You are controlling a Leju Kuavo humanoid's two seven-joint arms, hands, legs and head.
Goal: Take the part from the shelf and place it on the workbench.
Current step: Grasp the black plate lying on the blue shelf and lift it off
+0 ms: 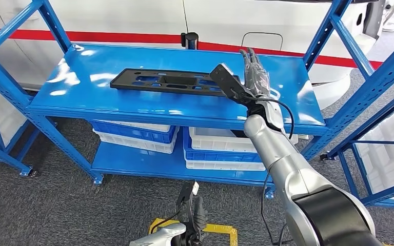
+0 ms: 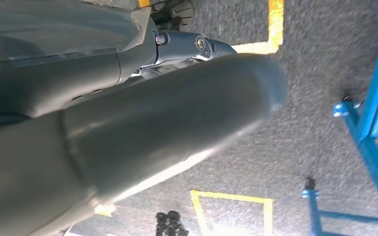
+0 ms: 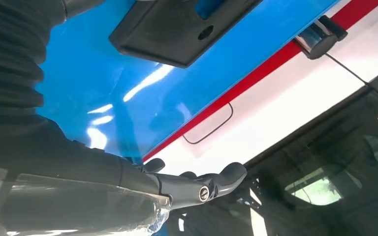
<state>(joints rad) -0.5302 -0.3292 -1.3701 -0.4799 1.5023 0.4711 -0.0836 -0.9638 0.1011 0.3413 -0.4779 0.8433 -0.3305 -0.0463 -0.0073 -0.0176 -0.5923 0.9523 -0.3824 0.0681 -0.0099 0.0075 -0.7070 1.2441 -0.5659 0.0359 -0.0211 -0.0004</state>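
Blue steel fills most of the head view: a shelf (image 1: 72,77) with slanted posts at the upper left of the frame and a glossy top deck running across the middle. On that deck, left of centre, lies the part (image 1: 166,82), a long flat black plastic plate with slots cut through it, flat on the metal. Below it, on the lower deck, stand blue and white bins (image 1: 136,134). Low in the frame, near the centre bottom, hangs the left hand (image 1: 195,215) over grey carpet and a strip of yellow floor tape (image 1: 218,228); I cannot tell whether its fingers are spread or curled. Right of centre, the silver right arm reaches up over the deck, and the right hand (image 1: 255,72) sits just beside the right end of the part with fingers stretched out straight and apart, holding nothing. Behind the shelf runs a white car body with a red stripe (image 1: 107,37).
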